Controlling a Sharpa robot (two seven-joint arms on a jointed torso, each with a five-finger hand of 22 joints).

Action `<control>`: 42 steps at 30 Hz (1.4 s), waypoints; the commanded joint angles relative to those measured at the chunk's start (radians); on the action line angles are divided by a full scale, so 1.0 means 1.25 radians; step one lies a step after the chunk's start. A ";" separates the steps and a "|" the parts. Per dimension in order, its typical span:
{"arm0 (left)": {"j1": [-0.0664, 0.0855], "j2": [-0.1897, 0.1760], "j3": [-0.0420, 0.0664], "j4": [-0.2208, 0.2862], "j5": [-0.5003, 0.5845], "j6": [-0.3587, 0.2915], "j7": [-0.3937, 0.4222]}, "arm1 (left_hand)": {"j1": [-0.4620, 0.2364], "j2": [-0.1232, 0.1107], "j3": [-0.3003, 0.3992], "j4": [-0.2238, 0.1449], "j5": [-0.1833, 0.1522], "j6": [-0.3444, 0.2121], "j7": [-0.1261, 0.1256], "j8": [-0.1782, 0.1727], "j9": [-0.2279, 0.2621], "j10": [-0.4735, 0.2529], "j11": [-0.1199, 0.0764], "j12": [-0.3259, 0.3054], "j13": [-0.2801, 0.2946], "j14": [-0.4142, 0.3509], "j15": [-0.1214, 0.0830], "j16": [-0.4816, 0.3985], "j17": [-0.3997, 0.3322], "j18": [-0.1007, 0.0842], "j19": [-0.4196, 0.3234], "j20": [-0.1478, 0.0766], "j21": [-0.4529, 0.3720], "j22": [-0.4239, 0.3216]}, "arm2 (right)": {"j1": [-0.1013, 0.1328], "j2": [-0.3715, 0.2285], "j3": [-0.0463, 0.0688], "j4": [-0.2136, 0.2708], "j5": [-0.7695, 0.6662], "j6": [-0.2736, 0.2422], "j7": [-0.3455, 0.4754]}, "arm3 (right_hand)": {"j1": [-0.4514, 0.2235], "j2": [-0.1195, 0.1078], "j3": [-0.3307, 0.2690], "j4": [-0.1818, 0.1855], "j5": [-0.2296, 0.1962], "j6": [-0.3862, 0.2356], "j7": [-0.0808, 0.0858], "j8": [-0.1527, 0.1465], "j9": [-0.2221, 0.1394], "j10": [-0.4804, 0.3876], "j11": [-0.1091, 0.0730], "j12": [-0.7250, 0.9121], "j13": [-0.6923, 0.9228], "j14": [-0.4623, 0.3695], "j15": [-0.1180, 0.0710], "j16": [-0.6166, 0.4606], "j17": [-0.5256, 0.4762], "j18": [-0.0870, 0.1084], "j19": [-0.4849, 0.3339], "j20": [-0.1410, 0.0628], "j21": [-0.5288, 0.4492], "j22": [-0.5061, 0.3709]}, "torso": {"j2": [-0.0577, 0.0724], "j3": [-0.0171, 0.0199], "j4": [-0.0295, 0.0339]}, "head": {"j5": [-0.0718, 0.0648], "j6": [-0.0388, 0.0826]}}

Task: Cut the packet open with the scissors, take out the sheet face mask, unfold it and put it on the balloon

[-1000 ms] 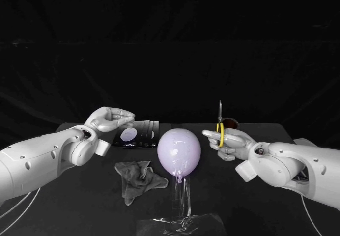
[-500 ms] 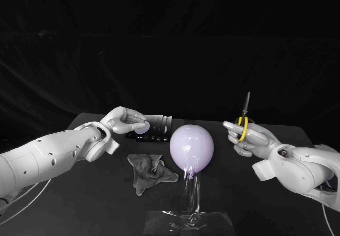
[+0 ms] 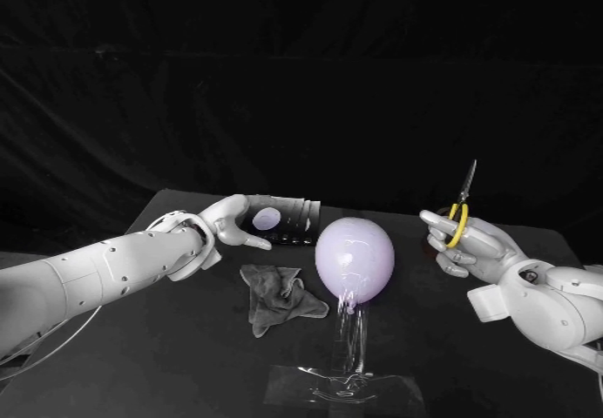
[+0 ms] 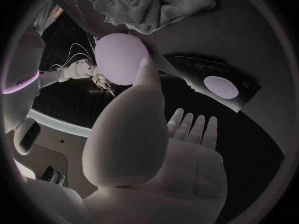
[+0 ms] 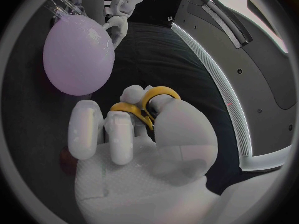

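Black table [image 3: 188, 348] is set against a dark backdrop [image 3: 301, 87].

1. Balloon [image 3: 355, 259]: pale lilac, egg-shaped, mounted upright on a clear stand [image 3: 349, 340] at approx. table centre. The stand's flat base is seen nr. the table's front edge.
2. Cloth [image 3: 276, 296]: grey, crumpled, laid on the table just beside the balloon, on the robot's left side.
3. Packet [image 3: 292, 225]: dark, w/ a pale oval mark. It is laid flat on the table behind the cloth, to the left of and behind the balloon's top. Packet and balloon are apart.
4. Left hand [image 3: 233, 222]: placed low over the table at the packet's left end. In the left wrist view the fingers [image 4: 193, 127] are stretched out and spread, w/ nothing grasped. The packet is seen just beyond the fingertips. Contact btwn. thumb and packet cannot be told from the head view.
5. Right hand [image 3: 468, 248]: held above the table, right of the balloon and well apart from it. The scissors [image 3: 460, 218] are grasped. In the right wrist view the fingers are passed through the yellow handle loops. The blades are pointed up and appear closed together.
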 commanded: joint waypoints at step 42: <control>0.004 0.200 0.010 -0.307 -0.203 0.143 -0.110 | 0.013 0.023 0.056 -0.002 0.001 -0.004 0.045 0.016 0.006 0.011 0.030 0.002 0.003 0.016 -0.039 0.016 0.004 0.028 0.016 -0.010 0.008 0.008 | 0.000 0.001 0.001 0.013 -0.028 0.008 -0.004 | 0.020 0.011 0.001 -0.007 0.002 0.094 -0.035 0.108 0.071 0.184 -0.056 0.810 0.217 0.074 0.006 0.011 0.180 0.009 0.010 0.003 0.012 0.104 | 0.008 -0.0020 -0.0040 | 0.022 -0.020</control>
